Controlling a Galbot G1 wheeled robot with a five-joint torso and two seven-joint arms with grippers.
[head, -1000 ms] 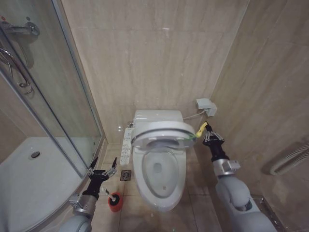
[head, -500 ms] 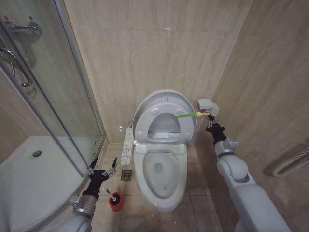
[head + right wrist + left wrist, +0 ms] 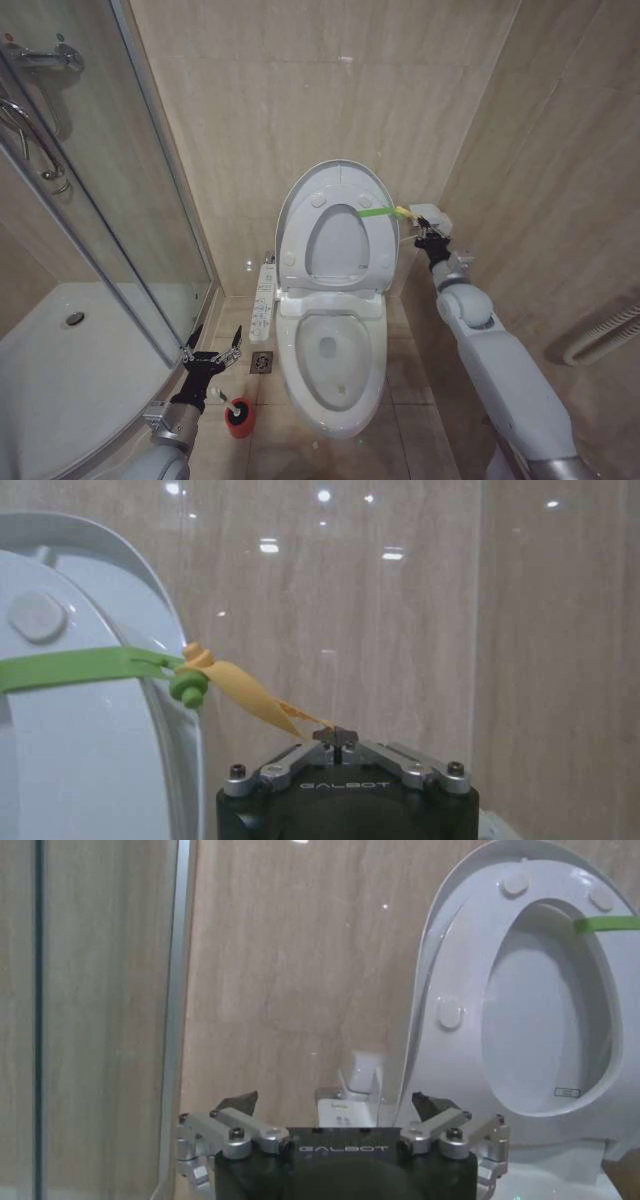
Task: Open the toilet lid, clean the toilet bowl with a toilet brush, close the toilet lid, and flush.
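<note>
With the toilet lid [image 3: 335, 225] upright behind the toilet bowl [image 3: 330, 352], the right tool [image 3: 428, 236] pinches the lid's yellow-green strap [image 3: 240, 688] while the left tool [image 3: 211, 354] hangs wide above the untouched toilet brush [image 3: 236, 410]; scrubbing, closing and flushing remain.

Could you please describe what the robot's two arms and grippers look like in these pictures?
Both arms have smooth light grey shells with silver metal wrist joints. The left gripper and the right gripper are black, with thin dark fingers on silver linkages fastened by small screws. Each gripper's black body carries the word GALBOT in pale letters, readable in both wrist views. No loose cables are visible.
</note>
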